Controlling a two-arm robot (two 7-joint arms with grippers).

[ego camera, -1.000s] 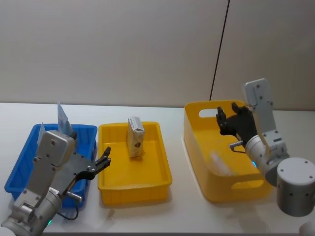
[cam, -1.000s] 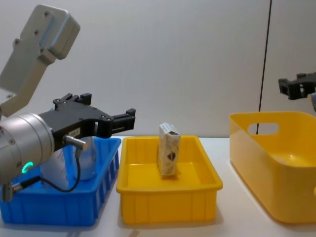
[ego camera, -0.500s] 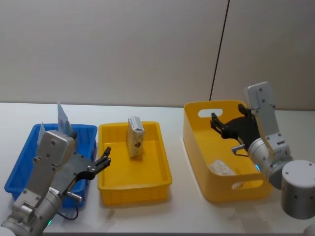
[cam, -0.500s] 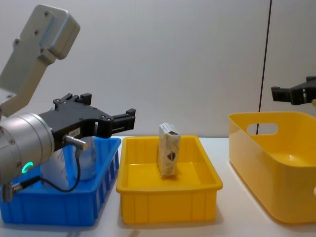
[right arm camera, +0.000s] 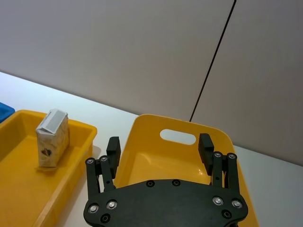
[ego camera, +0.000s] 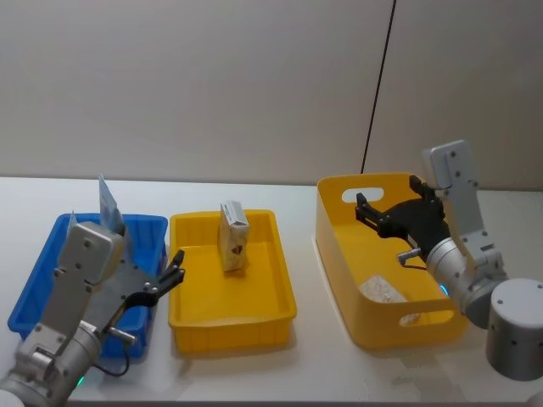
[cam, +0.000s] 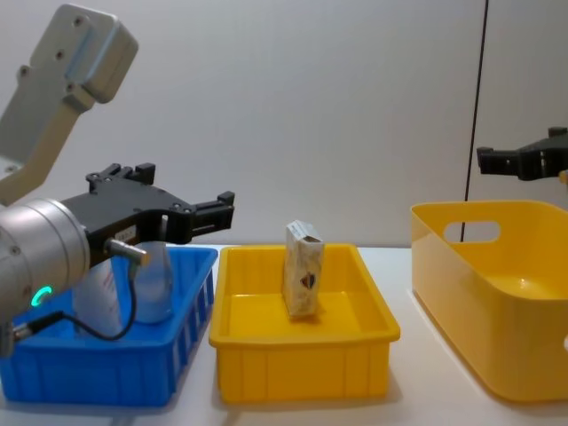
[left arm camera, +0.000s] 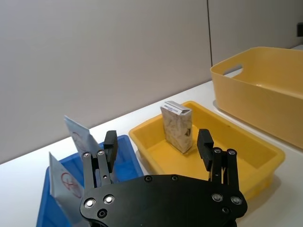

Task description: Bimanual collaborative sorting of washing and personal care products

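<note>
- Left gripper (ego camera: 172, 271), open and empty, hovers beside the blue bin (ego camera: 146, 222); right gripper (ego camera: 363, 210), open too, hangs over the big yellow bin (ego camera: 382, 326), a pale item (ego camera: 382, 290) inside.
- Left wrist: tubes (left arm camera: 77, 137) stand binned.
- Right wrist: carton (right arm camera: 52, 138) stands in the yellow tray (right arm camera: 78, 124).
- Chest: sorting seems nearly finished.

A cream carton (ego camera: 233, 236) with dark print stands in the shallow yellow tray (ego camera: 233, 333). Left of that tray, a blue bin (ego camera: 34, 292) holds pale blue-white tubes (left arm camera: 66, 182), one bearing a red round logo. Right of it, a deeper yellow bin (ego camera: 373, 326).
</note>
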